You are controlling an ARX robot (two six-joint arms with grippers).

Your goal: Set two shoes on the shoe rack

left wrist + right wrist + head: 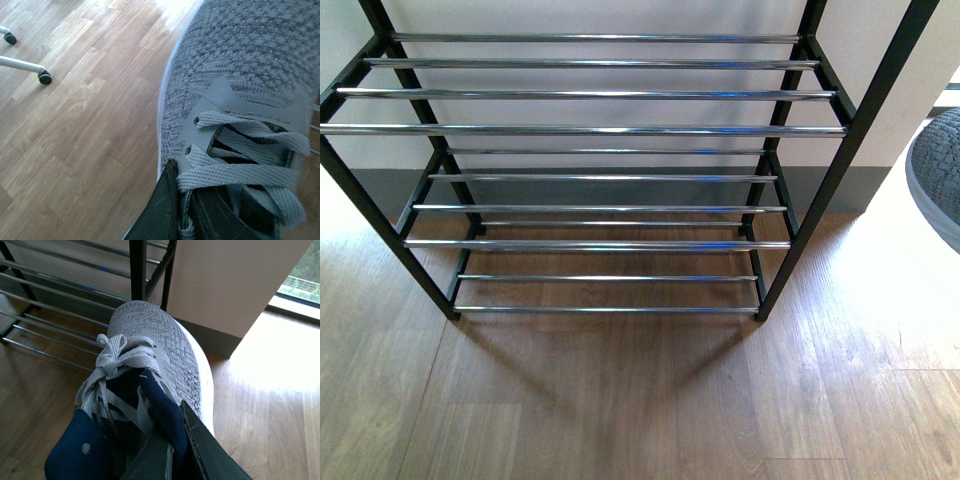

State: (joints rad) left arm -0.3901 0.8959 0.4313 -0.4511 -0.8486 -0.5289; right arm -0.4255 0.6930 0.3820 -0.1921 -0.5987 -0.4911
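The shoe rack (610, 130), black-framed with chrome bars, fills the middle of the front view and its tiers hold nothing. One grey sneaker (250, 65) fills the left wrist view above the wood floor; my left gripper (181, 200) is shut on its side wall beside the laces. A second grey sneaker (160, 350) with navy lining shows in the right wrist view, its toe pointing at the rack's black leg (137, 270). My right gripper (172, 435) is shut on its navy collar. That sneaker's toe (938, 180) pokes in at the front view's right edge.
A pale wall corner (235, 280) stands just right of the rack, with a bright window (300, 287) beyond it. White chair legs on black casters (45, 77) rest on the wood floor (620, 400) off to the left sneaker's side.
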